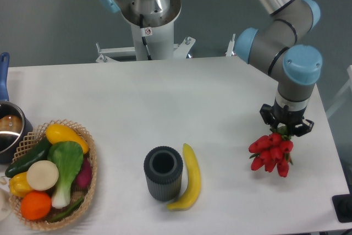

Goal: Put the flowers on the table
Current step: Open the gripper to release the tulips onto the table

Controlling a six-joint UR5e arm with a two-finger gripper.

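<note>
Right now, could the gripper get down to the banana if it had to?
Probably not yet: the gripper is shut on the flowers. The banana lies uncovered on the table, though the dark cylinder sits close against one side.

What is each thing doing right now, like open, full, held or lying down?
Pincer: shut on the flowers.
Flowers: held by the stems, buds hanging low over the table.
Cup: upright, open top, looks empty.
Banana: lying flat beside the cup.
Basket: full of vegetables.
Pot: uncovered, at the table's edge.
</note>
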